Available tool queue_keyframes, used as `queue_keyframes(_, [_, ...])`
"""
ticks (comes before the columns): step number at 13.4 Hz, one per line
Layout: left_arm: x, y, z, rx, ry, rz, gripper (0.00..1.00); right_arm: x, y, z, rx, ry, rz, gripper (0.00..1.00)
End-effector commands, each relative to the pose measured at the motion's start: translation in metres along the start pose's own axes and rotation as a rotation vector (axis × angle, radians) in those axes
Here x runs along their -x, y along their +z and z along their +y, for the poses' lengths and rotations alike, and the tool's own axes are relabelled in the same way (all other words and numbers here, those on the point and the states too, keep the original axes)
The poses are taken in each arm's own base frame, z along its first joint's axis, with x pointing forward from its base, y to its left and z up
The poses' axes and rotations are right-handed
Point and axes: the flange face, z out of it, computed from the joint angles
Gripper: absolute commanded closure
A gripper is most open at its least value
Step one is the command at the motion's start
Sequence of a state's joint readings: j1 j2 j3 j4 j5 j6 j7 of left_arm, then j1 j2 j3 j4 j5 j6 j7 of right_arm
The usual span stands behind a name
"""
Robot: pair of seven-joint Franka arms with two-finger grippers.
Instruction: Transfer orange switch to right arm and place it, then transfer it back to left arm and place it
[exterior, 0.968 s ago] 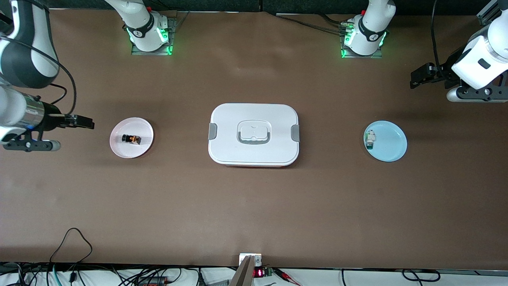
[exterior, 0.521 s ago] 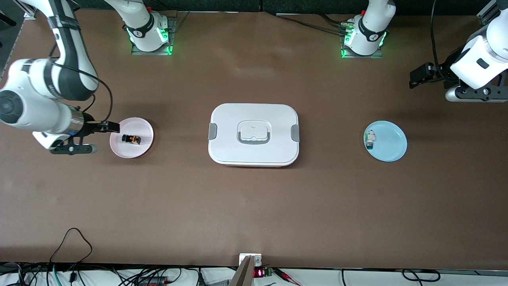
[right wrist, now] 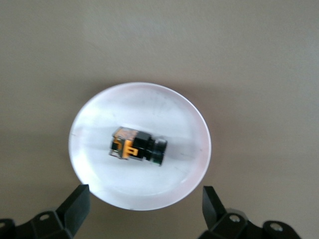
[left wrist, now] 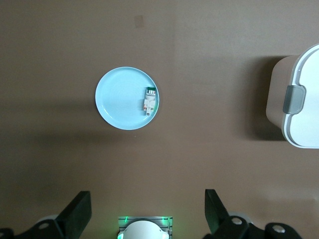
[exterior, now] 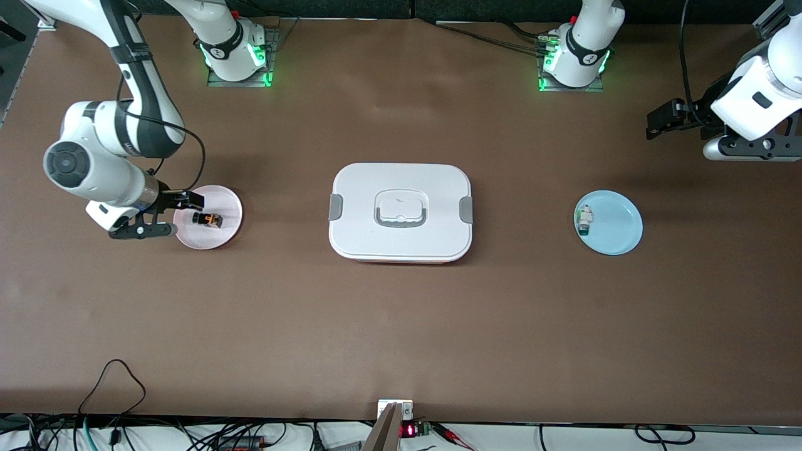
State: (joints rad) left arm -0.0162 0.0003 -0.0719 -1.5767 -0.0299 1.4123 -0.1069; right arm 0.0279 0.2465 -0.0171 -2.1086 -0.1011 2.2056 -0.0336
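Both sets of jaws stand apart and hold nothing. Your right gripper [exterior: 191, 200] hangs over the rim of the small round pale pink plate [exterior: 229, 200] at the right arm's end of the brown table [exterior: 401, 326]. On that plate lies the orange switch [exterior: 207, 219], a tiny black cylindrical part with an orange section, on its side; in the right wrist view it sits near the plate's middle [right wrist: 138, 145], beyond the tips of the black fingers [right wrist: 75, 206]. Your left gripper [exterior: 665, 119] waits above the table at the left arm's end. Near it you have a small round light blue plate [exterior: 617, 225] holding a small white-and-green part [exterior: 584, 219] against its rim. Between the two plates stands the large white rounded-rectangular box [exterior: 401, 212], its lid with grey side clips and grey-outlined handle on.
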Motion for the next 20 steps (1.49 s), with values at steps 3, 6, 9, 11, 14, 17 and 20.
queue_keyframes(3, [-0.001, -0.005, 0.002, -0.009, 0.015, -0.003, 0.0, -0.003, 0.018, -0.011, 0.025, -0.026, 0.017, 0.0])
queue_keyframes(6, [-0.001, -0.005, 0.002, -0.009, 0.015, -0.003, 0.0, -0.013, 0.037, -0.027, 0.013, -0.042, 0.042, 0.0])
queue_keyframes(9, [-0.001, -0.005, 0.001, -0.009, 0.015, -0.003, 0.0, -0.016, 0.053, -0.038, 0.005, -0.005, 0.04, 0.0])
queue_keyframes(11, [-0.001, -0.005, 0.002, -0.009, 0.018, -0.003, 0.0, -0.016, 0.058, -0.036, 0.008, -0.015, 0.032, 0.0])
queue_keyframes(14, [-0.001, -0.005, 0.002, -0.009, 0.018, -0.003, 0.0, -0.018, 0.065, -0.029, 0.002, 0.008, 0.037, 0.0])
queue_keyframes(17, [-0.001, -0.005, 0.002, -0.009, 0.018, -0.003, 0.0, -0.018, 0.076, -0.019, -0.002, 0.026, 0.024, 0.0])
queue_keyframes(20, [-0.001, -0.005, 0.001, -0.009, 0.016, -0.003, 0.0, -0.018, 0.09, -0.023, -0.004, 0.021, 0.01, 0.0])
